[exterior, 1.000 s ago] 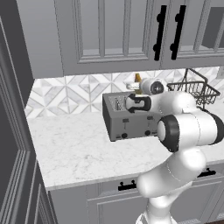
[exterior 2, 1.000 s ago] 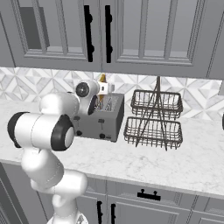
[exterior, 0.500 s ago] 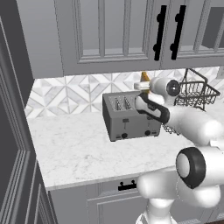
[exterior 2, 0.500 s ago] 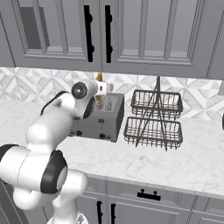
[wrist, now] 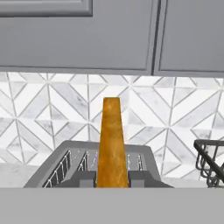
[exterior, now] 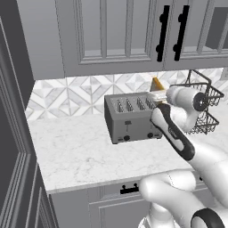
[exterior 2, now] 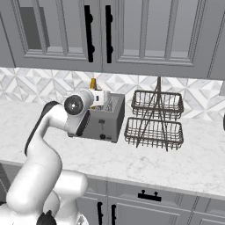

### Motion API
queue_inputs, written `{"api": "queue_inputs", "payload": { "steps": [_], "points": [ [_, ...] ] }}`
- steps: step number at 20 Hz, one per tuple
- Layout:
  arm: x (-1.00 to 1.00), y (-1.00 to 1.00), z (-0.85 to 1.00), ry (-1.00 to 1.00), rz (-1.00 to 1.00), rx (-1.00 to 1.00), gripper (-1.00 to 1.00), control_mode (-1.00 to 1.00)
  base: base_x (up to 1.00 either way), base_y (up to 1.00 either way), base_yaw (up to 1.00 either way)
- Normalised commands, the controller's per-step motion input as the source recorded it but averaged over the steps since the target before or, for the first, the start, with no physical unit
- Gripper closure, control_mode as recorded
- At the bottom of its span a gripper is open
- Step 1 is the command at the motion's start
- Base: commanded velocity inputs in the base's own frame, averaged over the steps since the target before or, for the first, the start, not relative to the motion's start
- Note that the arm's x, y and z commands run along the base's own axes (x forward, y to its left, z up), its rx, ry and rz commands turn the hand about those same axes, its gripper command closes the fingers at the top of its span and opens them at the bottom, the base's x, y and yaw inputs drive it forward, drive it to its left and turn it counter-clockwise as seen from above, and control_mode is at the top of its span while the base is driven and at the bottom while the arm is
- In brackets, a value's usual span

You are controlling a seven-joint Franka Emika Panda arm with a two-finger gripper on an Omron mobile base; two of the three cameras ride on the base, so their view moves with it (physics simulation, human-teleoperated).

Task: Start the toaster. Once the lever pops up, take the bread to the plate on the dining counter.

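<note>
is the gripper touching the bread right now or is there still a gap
Touching. In the hand view the gripper has a dark finger pressed against each side of the bread, which stands edge-on above the toaster, with no gap either side.

The white marble worktop [exterior: 80,151] carries the grey toaster [exterior: 131,118] near its back edge, and a two-tier black wire basket rack [exterior 2: 154,119] just beside the toaster.

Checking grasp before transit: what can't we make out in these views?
- Bread lower part: hand view, hidden by the gripper's own body.
- Fingertips' contact with the bread: hand view, only their tops show.
- Toaster right end: left base view, hidden by the arm.
- Toaster's left side: right base view, hidden by the wrist.
</note>
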Motion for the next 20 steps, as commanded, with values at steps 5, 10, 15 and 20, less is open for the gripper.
{"api": "queue_inputs", "payload": {
  "steps": [5, 10, 15, 20],
  "points": [
    [-1.0, -0.04, 0.12, 0.17, 0.04, -0.11, 1.0, -1.0, 0.0, 0.0, 0.0],
    [-0.99, 0.0, -0.07, 0.15, 0.0, -0.18, 1.0, -1.0, 0.0, 0.0, 0.0],
    [-0.61, 0.04, -0.2, -0.04, 0.0, -0.07, 1.0, -1.0, 0.0, 0.0, 0.0],
    [-0.19, 0.19, -0.12, -0.01, 0.0, -0.08, 1.0, -1.0, 0.0, 0.0, 0.0]
  ]
}}
